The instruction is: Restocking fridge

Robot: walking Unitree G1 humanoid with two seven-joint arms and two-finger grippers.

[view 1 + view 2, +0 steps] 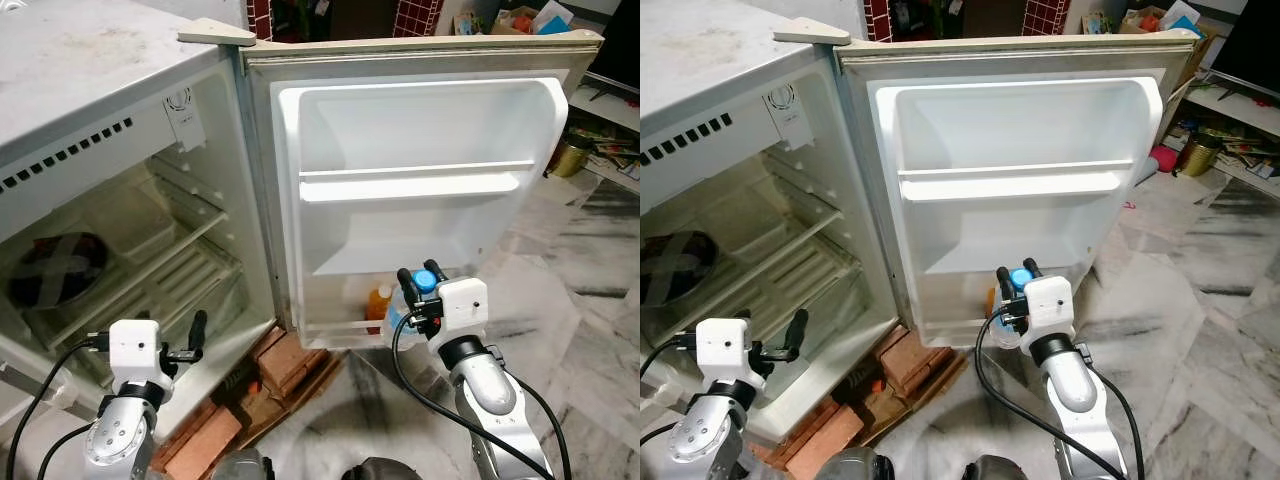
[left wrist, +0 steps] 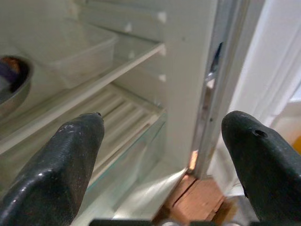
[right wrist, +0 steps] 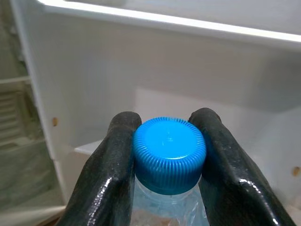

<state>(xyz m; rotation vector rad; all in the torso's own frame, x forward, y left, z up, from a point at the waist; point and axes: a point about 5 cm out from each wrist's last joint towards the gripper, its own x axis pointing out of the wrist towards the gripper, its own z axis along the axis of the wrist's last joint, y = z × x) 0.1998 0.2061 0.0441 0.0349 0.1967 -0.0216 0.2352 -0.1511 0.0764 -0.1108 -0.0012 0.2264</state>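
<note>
Door bin (image 1: 330,330) edge meets right hand's (image 1: 419,279) bottle (image 3: 168,155).

Orange bottle (image 1: 378,303) partly hidden behind the right end effector (image 1: 424,276); dark dish (image 1: 55,270) on the fridge shelf blurred, contents indistinct.

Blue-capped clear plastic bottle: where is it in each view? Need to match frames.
Left eye view: blue-capped clear plastic bottle at lower centre-right, held by the right gripper at the door's bottom shelf.
Right eye view: lower centre, between the same fingers.
Right wrist view: centre, cap pinched between both fingers.
Left wrist view: not in it.
Shared landmark: white fridge door.
</note>
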